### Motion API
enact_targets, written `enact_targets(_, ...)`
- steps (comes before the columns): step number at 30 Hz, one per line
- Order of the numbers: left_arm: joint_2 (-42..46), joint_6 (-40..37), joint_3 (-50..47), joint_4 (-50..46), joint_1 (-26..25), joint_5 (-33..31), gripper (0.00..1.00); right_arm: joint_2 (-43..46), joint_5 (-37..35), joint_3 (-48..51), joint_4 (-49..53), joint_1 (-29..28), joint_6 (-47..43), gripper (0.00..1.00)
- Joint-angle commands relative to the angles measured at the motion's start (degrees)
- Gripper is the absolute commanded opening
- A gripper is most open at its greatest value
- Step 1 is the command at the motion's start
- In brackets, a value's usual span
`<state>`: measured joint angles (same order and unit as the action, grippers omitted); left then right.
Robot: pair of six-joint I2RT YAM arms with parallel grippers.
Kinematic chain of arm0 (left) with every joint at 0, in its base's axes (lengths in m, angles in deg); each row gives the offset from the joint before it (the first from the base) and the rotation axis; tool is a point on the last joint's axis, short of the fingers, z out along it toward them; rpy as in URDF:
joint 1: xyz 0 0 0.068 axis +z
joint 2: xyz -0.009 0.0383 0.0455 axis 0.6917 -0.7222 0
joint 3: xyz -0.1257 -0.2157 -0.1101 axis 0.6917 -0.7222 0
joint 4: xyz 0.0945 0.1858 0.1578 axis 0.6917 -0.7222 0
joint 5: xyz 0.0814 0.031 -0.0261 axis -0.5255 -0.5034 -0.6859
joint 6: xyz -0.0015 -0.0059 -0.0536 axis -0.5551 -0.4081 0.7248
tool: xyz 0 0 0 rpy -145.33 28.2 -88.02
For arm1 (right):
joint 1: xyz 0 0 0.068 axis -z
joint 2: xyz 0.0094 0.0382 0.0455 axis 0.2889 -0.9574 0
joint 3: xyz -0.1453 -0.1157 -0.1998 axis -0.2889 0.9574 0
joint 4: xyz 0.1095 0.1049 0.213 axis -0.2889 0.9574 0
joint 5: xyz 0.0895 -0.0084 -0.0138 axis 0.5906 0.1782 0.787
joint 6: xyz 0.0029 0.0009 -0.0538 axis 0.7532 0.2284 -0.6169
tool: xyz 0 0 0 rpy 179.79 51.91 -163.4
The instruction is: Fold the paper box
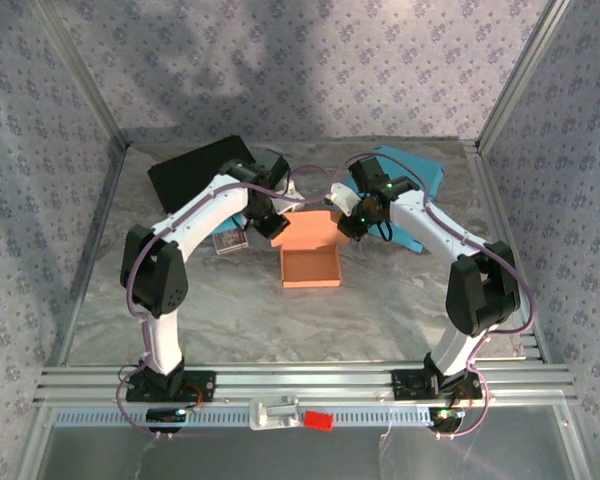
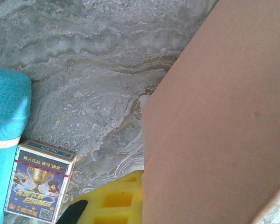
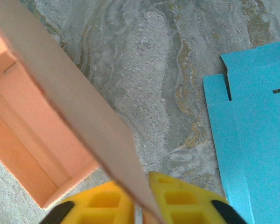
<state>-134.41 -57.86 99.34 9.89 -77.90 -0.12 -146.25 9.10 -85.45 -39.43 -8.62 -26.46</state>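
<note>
The orange paper box (image 1: 310, 268) sits open-topped at mid-table, its lid flap (image 1: 315, 228) rising at the far side. My left gripper (image 1: 273, 222) is at the flap's left edge. In the left wrist view the flap (image 2: 214, 116) covers the right half, with one yellow finger (image 2: 116, 198) against its face and the other finger hidden behind it. My right gripper (image 1: 352, 222) is at the flap's right edge. In the right wrist view both its yellow fingers (image 3: 102, 205) pinch the flap (image 3: 74, 107), with the box's inside (image 3: 32, 140) to the left.
A flat blue cardboard sheet (image 1: 415, 185) (image 3: 256, 130) lies to the right of the box. A black slab (image 1: 195, 170) lies at the back left. A small printed card box (image 1: 230, 240) (image 2: 39, 186) and a teal object (image 2: 7, 121) sit by the left gripper. Metal-framed walls enclose the table.
</note>
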Motion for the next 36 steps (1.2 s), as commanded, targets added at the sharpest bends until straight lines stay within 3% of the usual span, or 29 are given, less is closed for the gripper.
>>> enact_targets(1, -1.24, 5.37, 2.64, -1.21, 0.43, -1.79, 0.0, -0.31, -2.65, -2.0, 2.06, -0.26, 4.36, 0.1)
enact_targets(13, -4.35, 17.79, 8.11, -2.68, -0.1, -5.01, 0.0, -1.74, -6.78, -3.7, 1.31, -2.23, 14.76, 0.0)
enact_targets(27, -7.0, 28.24, 13.48, -1.48, 0.77, -4.32, 0.0, -7.4, -15.28, -12.35, -2.49, -5.74, 43.56, 0.0)
enact_targets(36, -8.42, 33.11, 13.39, 3.73, 4.9, -4.03, 0.0, -9.95, -17.78, -15.0, -5.88, -7.65, 48.28, 0.0)
